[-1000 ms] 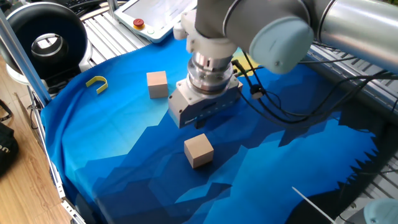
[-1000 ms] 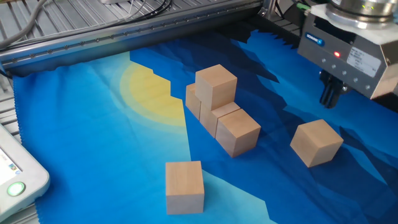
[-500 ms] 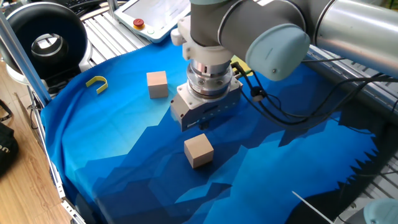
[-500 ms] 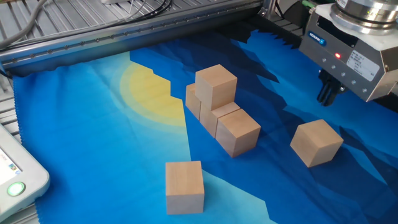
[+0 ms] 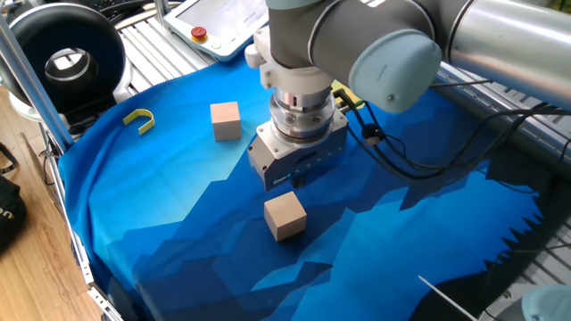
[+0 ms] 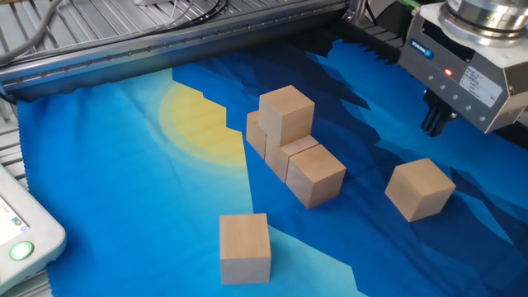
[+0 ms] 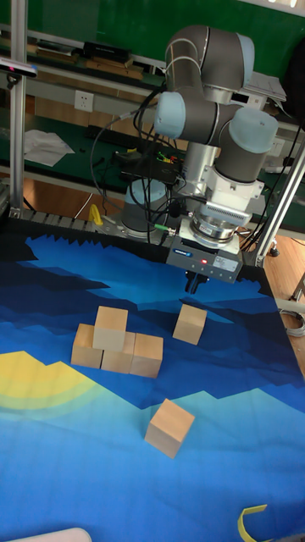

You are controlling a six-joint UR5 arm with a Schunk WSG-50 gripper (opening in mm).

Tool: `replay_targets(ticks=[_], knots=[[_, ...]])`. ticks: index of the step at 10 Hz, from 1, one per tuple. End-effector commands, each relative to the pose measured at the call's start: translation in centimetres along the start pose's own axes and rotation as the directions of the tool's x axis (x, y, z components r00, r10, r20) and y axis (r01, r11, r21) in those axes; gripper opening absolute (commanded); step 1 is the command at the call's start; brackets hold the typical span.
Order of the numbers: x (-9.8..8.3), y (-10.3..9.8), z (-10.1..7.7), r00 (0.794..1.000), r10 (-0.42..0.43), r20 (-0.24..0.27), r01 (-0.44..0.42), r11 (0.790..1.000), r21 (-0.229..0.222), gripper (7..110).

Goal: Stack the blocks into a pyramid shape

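Where blue cloth (image 6: 124, 190) spreads, smooth tan wooden cubes (image 6: 286, 115) cluster.

Yellow hook (image 5: 139, 119) on blue cloth (image 5: 178, 205); tablet (image 5: 219, 22) behind.

Three blocks (image 6: 301, 161) are sitting in a row on the table (image 6: 124, 206), touching one another, with a fourth block (image 6: 286, 114) resting on top of the row toward its far end. A fifth block (image 6: 420, 189) is lying apart to the right of the row, just below the hovering end effector (image 6: 436, 124). A sixth block (image 6: 245, 247) is lying apart in front of the row, nearer the table's edge.
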State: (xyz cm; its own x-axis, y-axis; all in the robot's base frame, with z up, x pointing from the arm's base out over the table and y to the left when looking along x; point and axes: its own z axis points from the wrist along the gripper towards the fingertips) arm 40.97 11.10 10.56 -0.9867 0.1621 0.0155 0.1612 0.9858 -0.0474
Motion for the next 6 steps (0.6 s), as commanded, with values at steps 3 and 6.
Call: replay_targets(ticks=[3,6], knots=[[-3.5,1.3,0.0,0.998,-0.065,0.016,0.065,0.997,-0.033,7],[-3.4,2.8,-0.1,0.999,-0.003,0.039,0.007,0.995,-0.100,7]])
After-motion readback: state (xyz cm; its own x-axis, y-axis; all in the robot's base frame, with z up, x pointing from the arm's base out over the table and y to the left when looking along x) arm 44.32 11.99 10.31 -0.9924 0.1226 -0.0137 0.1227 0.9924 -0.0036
